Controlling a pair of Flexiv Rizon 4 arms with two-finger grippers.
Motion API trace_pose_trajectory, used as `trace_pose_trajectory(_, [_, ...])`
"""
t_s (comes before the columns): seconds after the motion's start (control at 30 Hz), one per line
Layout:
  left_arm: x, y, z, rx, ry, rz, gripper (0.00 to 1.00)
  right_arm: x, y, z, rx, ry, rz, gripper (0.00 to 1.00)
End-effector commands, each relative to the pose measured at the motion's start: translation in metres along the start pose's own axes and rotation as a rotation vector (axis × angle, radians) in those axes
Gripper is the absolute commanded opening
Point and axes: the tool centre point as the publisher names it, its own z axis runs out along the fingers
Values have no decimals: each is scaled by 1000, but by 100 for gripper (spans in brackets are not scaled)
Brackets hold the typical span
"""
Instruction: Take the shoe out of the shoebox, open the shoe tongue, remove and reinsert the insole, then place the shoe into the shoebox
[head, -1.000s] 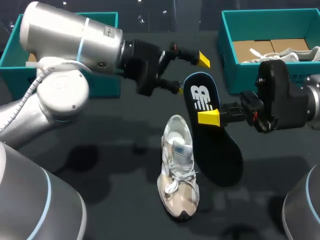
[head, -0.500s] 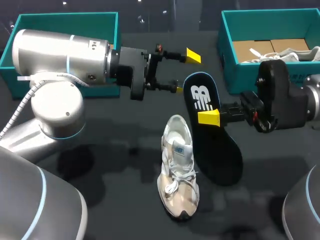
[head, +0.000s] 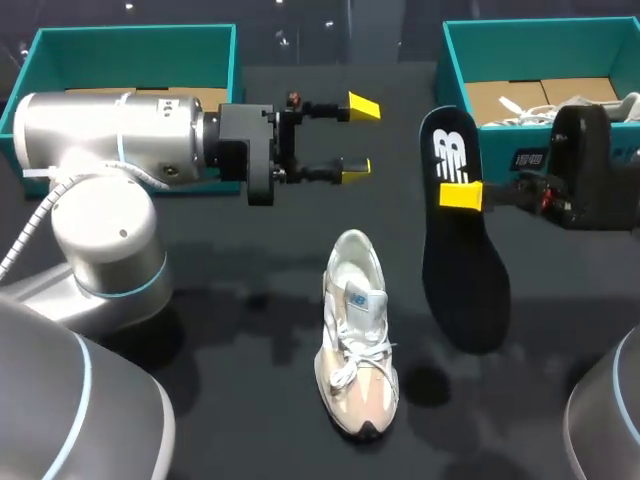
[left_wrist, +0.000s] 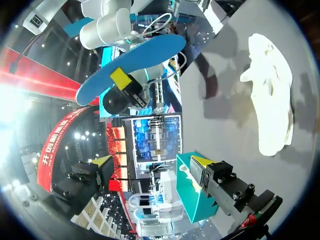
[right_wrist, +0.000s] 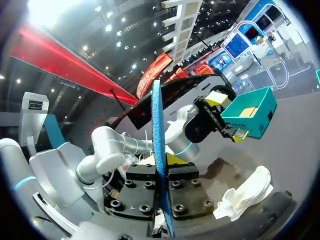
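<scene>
Insole (head: 462, 240) held up, shoe (head: 357, 340) on the worktop (head: 230, 340).
Head: my right fingers (head: 460, 196) clamp the insole beside the shoe; left fingers (head: 363, 105) spread wide, empty. Left wrist: shoe ahead, apart. Right wrist: insole edge-on between my fingers.

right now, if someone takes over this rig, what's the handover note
Left gripper: open, empty, in the air beyond the shoe's heel.
Right gripper: shut on the insole, held above the table, right of the shoe.
Shoe lies on the table, toe toward the robot. Left shoebox and right shoebox sit at the far edge.
Done: shoe out, insole removed.
Left: reinsert the insole, put the shoe in a shoebox.
</scene>
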Motion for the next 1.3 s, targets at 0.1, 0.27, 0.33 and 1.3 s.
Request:
trace_pose_trajectory(0.1, [-4,-8,-14,10,28,-14,100,-44,17,-6,29,75,46,0])
trace_pose_trajectory(0.27, [-4,-8,-14,10,28,-14,100,-44,17,-6,29,75,46,0])
trace_pose_trajectory(0.33, [-4,-8,-14,10,28,-14,100,-44,17,-6,29,75,46,0])
trace_pose_trajectory(1.3, [-2,-8,-2,28,12,-29,100,-133,74,-13,-25,-41,542,0])
